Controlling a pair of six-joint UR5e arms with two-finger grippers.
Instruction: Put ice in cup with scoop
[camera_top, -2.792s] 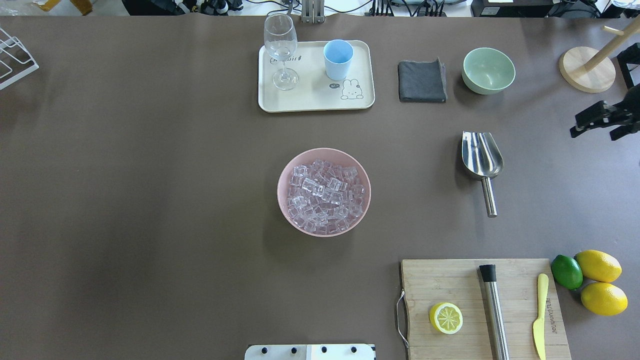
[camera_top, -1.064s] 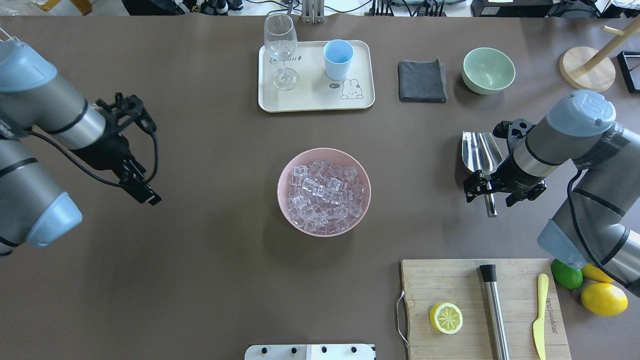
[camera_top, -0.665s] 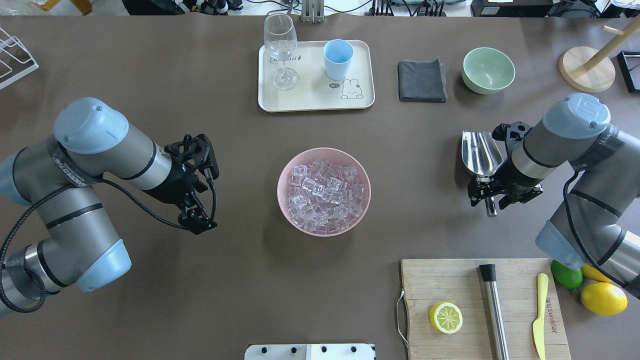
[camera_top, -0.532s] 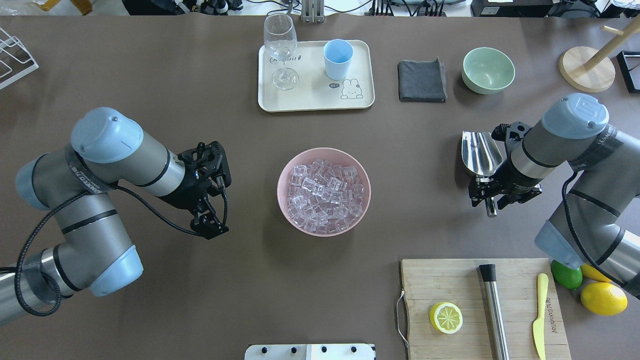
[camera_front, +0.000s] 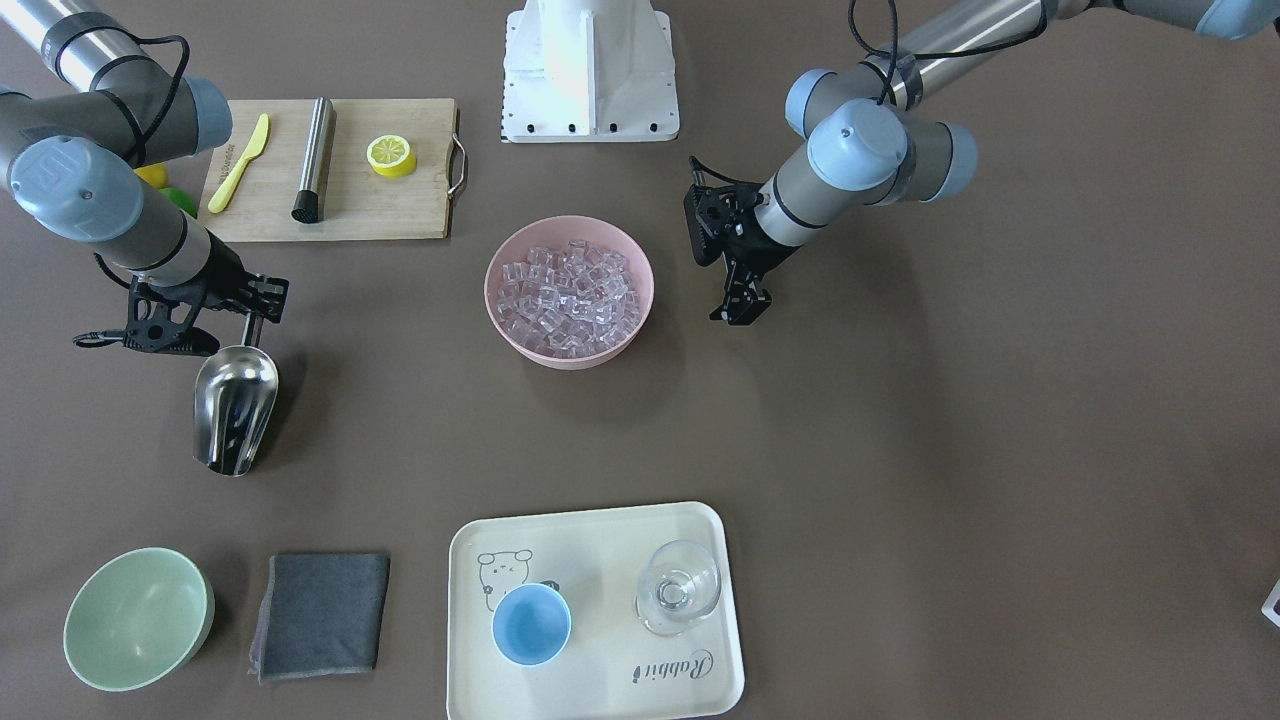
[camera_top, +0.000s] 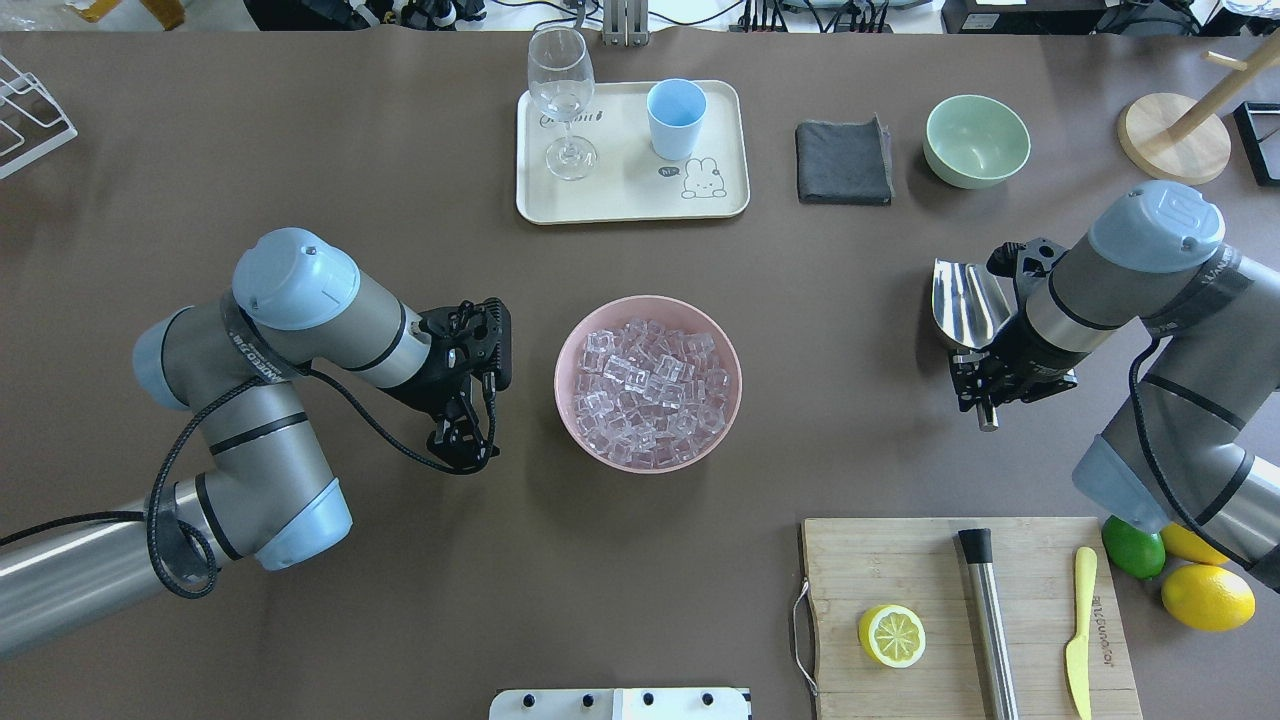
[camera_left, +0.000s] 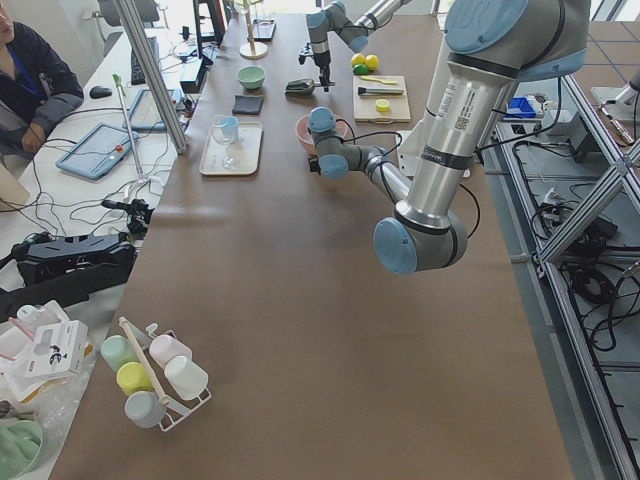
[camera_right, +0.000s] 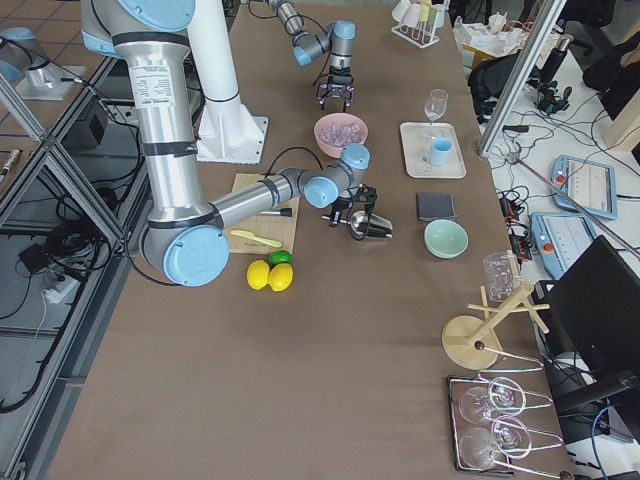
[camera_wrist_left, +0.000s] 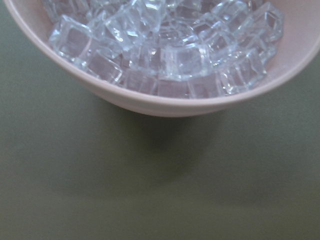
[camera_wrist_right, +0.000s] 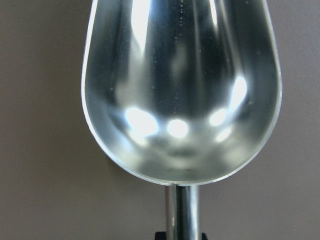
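Note:
The steel scoop lies on the table at the right, bowl pointing away from me. My right gripper is shut on its thin handle. The right wrist view shows the empty scoop close up. The ice fills a pink bowl at mid-table. My left gripper is open and empty, just left of the bowl. Its wrist view shows only the ice, the bowl's wall and bare table. The light-blue cup stands upright and empty on a cream tray at the far side.
A wine glass shares the tray with the cup. A grey cloth and a pale green bowl lie beyond the scoop. A cutting board with a steel cylinder, half lemon and knife is near right.
My left arm came in from the left and moved right up to the pink bowl. My right gripper came over the scoop handle and closed on it; the scoop shifted slightly.

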